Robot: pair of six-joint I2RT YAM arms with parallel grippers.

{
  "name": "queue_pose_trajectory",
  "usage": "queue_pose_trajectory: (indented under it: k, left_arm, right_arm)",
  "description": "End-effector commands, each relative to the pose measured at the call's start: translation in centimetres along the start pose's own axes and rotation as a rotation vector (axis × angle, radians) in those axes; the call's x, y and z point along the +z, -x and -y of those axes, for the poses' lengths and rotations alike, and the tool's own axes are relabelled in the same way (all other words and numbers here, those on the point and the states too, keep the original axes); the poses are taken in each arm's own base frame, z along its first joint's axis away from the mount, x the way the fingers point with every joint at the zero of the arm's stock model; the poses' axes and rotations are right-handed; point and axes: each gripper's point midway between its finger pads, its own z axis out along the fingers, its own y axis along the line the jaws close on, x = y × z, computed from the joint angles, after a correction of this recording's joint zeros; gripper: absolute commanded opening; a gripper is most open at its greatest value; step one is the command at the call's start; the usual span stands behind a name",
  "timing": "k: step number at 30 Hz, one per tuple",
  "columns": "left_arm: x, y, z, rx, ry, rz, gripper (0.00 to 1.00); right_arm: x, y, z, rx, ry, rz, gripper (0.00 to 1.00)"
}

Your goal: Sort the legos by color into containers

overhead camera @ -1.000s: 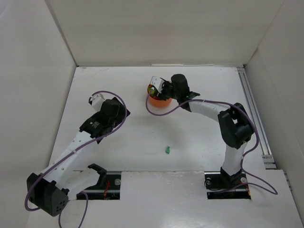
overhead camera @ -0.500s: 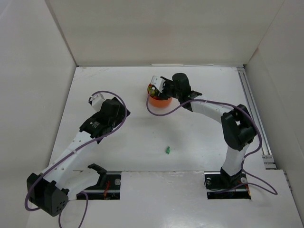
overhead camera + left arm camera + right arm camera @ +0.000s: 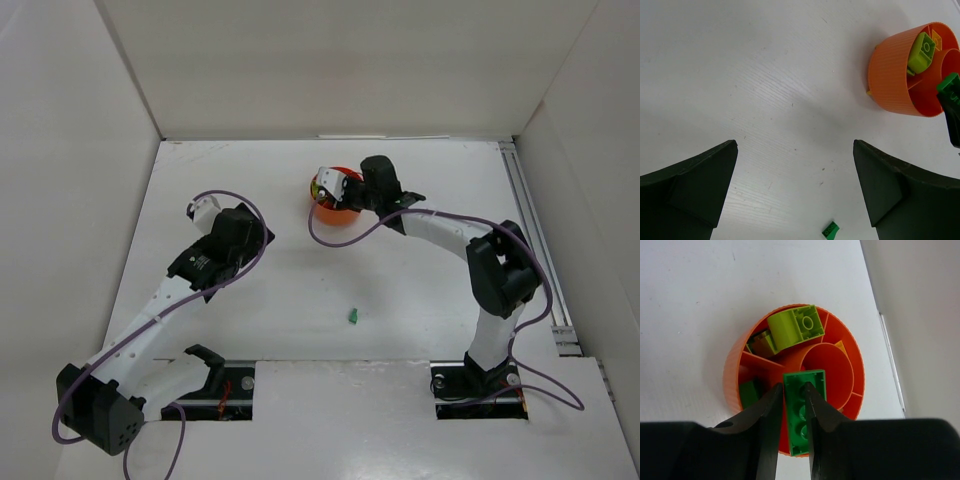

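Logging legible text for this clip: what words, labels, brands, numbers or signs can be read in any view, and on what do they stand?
No text is readable in any view.
On the studs of the green brick held in the right gripper: any embossing is too small to read.
On the lime brick and the orange dish: no lettering shows.
On the loose green brick: too small and blurred to tell.

White, faintly grained worktop point(image 3: 300, 290); plain white panel walls point(image 3: 340, 70) on three sides; silver metal rail point(image 3: 522, 195) along worktop's right edge.
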Motion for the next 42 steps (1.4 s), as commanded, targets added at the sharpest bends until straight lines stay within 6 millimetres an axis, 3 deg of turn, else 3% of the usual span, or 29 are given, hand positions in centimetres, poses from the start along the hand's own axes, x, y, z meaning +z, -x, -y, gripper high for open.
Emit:
queue_pose_trajectory:
  k: [1,6,17,28,31,33,35,36,37,38,40,41,42]
  left_arm:
    - [-0.6,1.8,1.7,-0.023,-0.046,0.049,1.00]
    - [-0.6,1.7,1.7,-0.013,-0.051,0.041,1.00]
    - [-0.6,1.8,1.9,-0.017,-0.058,0.045,1.00]
    - [-0.4,1.5,1.7,-0.013,-0.051,0.041,1.00]
    - [-0.4,1.6,1.8,-0.008,-0.058,0.046,1.00]
    - [-0.6,1.9,2.1,-0.002,-0.065,0.050,1.00]
    - [-0.6,2.0,2.6,0.005,-0.087,0.052,1.00]
    - [-0.4,1.8,2.4,0.018,-0.079,0.048,1.00]
    - [-0.5,1.6,2.9,0.031,-0.105,0.031,1.00]
    - [-0.3,1.5,3.3,0.043,-0.120,0.025,1.00]
    - [-0.3,1.1,3.9,0.085,-0.148,-0.002,1.00]
    - [-0.1,0.8,4.2,0.099,-0.156,-0.011,1.00]
    - [-0.4,1.2,4.8,0.103,-0.179,-0.005,1.00]
  right_arm:
    - [-0.1,1.7,0.9,-0.020,-0.010,0.033,0.29]
    - [0.0,2.3,1.0,-0.026,-0.017,0.036,0.29]
    - [-0.8,3.9,0.3,-0.037,-0.033,0.040,0.08]
    - [0.0,2.1,0.6,-0.030,-0.069,-0.028,0.12]
    - [-1.4,4.5,1.5,-0.031,-0.082,0.037,0.13]
    - [-3.3,6.3,2.5,0.016,-0.116,0.076,0.23]
    - [-4.5,6.8,2.6,0.091,-0.136,0.086,0.35]
    - [-5.9,7.8,2.9,0.171,-0.160,0.111,0.49]
    - [-6.6,7.6,3.1,0.228,-0.191,0.100,0.55]
    - [-7.0,6.7,2.2,0.290,-0.184,0.077,0.58]
    - [-8.8,6.6,1.0,0.453,-0.182,0.061,0.90]
    - [-9.4,6.2,0.3,0.495,-0.172,0.047,1.00]
    - [-9.6,5.6,-1.4,0.524,-0.142,0.020,1.00]
